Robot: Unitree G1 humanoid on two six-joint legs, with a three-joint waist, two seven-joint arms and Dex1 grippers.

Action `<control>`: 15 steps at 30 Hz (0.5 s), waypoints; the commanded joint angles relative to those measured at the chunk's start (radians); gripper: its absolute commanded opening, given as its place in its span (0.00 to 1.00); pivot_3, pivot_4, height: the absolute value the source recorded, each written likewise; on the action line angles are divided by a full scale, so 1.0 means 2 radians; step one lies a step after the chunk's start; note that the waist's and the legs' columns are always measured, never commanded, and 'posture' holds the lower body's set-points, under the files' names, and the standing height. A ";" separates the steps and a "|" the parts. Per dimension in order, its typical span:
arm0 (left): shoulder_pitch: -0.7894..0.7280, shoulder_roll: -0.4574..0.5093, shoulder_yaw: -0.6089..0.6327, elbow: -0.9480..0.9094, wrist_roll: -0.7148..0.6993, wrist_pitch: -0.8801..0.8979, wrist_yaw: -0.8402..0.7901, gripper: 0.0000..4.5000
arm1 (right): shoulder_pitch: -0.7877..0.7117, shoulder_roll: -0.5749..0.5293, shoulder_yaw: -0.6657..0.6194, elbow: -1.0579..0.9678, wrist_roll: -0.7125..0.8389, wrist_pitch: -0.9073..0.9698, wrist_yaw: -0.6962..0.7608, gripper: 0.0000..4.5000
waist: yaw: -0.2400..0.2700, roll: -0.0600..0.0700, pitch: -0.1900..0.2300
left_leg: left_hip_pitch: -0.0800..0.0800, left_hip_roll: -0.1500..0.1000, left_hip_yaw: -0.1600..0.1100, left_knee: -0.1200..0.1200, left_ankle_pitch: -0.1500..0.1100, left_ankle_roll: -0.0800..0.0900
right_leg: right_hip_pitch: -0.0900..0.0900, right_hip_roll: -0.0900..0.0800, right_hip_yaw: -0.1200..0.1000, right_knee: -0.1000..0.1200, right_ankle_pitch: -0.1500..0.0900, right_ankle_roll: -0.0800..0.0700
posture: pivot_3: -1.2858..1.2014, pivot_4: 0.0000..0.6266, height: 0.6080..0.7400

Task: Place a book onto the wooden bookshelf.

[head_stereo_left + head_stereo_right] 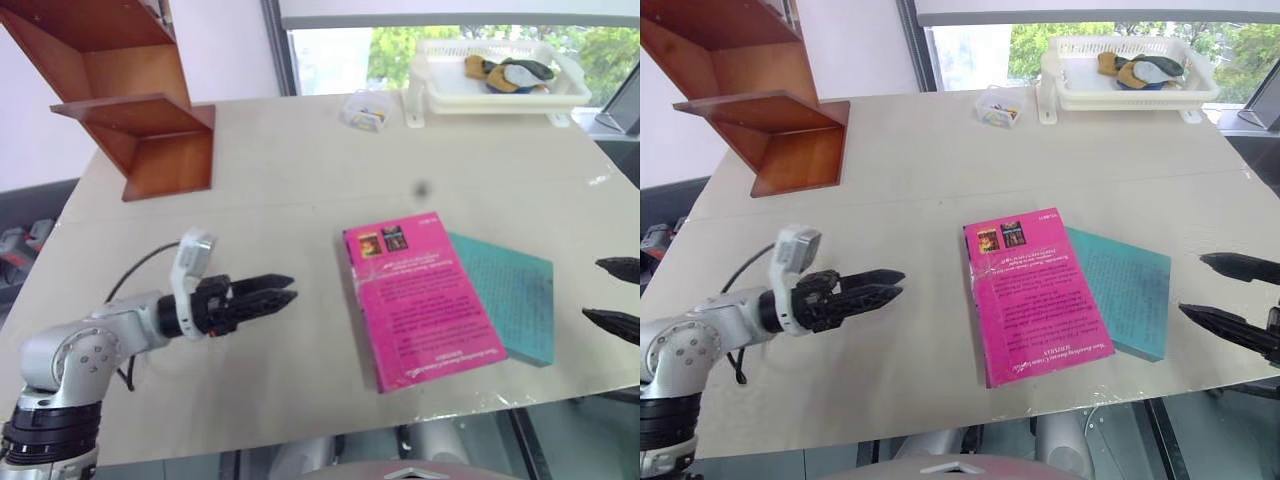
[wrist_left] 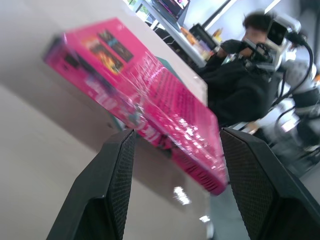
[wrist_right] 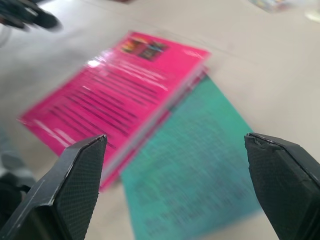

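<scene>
We're at the approach step: the book (image 1: pixel 425 302) lies on top of a teal book (image 1: pixel 510 295), untouched. Our left gripper (image 1: pixel 283 290) sits just left of it, fingers apart and empty, aimed at its spine side; our right gripper (image 1: pixel 1230 295) waits at the far right, fingers wide apart, nothing held. To do this well we likely pinch the pink book by both long edges, lifting clear so the teal one isn't dragged. The wooden bookshelf (image 1: pixel 130 100) stands at the far left corner, well apart.
</scene>
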 commanded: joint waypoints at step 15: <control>-0.063 -0.165 -0.076 0.086 -0.072 0.133 0.162 0.63 | -0.002 -0.004 -0.033 -0.025 0.005 0.008 0.020 1.00 | 0.012 -0.001 0.000 | 0.000 0.000 0.000 0.001 0.000 0.000 | 0.000 0.000 0.000 0.000 0.000 0.000 | 0.52 0.24 1.00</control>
